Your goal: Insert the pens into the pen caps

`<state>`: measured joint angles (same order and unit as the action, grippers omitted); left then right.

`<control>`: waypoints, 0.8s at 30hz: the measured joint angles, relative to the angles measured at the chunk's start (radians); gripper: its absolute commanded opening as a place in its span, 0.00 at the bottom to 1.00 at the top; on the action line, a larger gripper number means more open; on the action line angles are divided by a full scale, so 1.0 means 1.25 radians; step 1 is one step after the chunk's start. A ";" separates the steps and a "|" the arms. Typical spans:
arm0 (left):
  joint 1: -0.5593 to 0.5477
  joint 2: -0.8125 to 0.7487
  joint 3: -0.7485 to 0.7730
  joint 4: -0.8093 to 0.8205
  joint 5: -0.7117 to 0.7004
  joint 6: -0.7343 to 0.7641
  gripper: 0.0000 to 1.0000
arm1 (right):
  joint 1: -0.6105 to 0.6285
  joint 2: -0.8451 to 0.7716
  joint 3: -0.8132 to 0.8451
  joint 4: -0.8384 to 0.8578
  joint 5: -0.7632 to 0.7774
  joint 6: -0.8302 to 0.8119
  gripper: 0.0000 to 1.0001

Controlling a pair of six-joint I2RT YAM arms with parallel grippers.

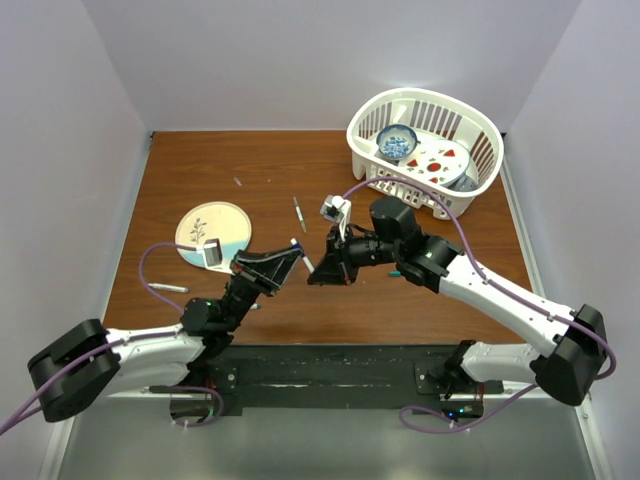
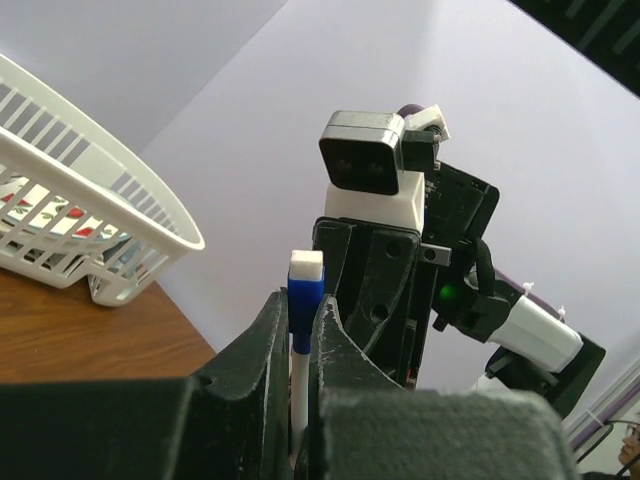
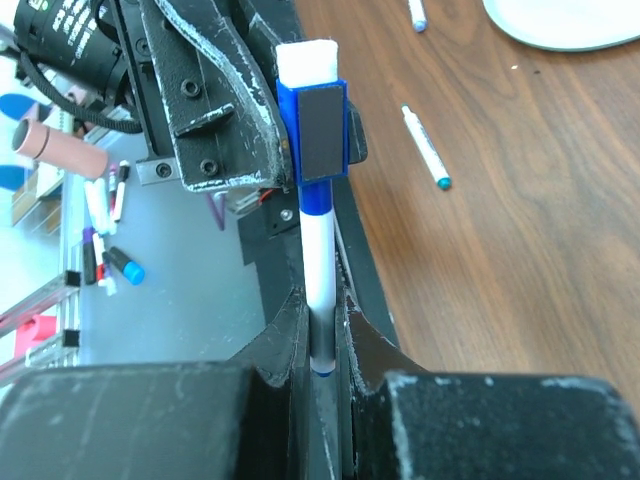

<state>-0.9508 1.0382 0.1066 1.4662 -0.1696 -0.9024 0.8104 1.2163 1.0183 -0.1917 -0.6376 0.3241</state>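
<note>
A white pen (image 3: 319, 255) with a blue cap (image 3: 314, 128) on its far end is held in the air between both grippers. My right gripper (image 3: 320, 300) is shut on the pen's bare white shaft. My left gripper (image 2: 300, 305) is shut on the blue cap (image 2: 305, 292), with the white shaft running down between its fingers. In the top view the two grippers, left (image 1: 288, 258) and right (image 1: 320, 270), meet nose to nose over the table's middle. Loose pens lie on the wood (image 1: 299, 213) (image 1: 168, 288) (image 3: 424, 147). A tiny grey cap (image 1: 237, 182) lies further back.
A round pale plate (image 1: 213, 225) sits at the left, with my left wrist camera hanging over its near edge. A white basket (image 1: 425, 150) holding dishes stands at the back right and also shows in the left wrist view (image 2: 90, 210).
</note>
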 measured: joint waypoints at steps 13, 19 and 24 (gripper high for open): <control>-0.089 -0.124 0.294 -0.764 0.026 0.174 1.00 | -0.048 -0.266 -0.314 0.207 0.145 0.061 0.00; -0.089 -0.124 0.434 -1.004 -0.067 0.214 1.00 | -0.047 -0.339 -0.372 0.142 0.279 0.122 0.00; -0.089 -0.126 0.487 -1.187 -0.204 0.228 1.00 | -0.047 -0.179 -0.366 0.079 0.416 0.186 0.03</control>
<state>-1.0615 0.8810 0.7155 -0.0174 -0.4244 -0.6178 0.7513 0.9932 0.5610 -0.0929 -0.1177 0.5568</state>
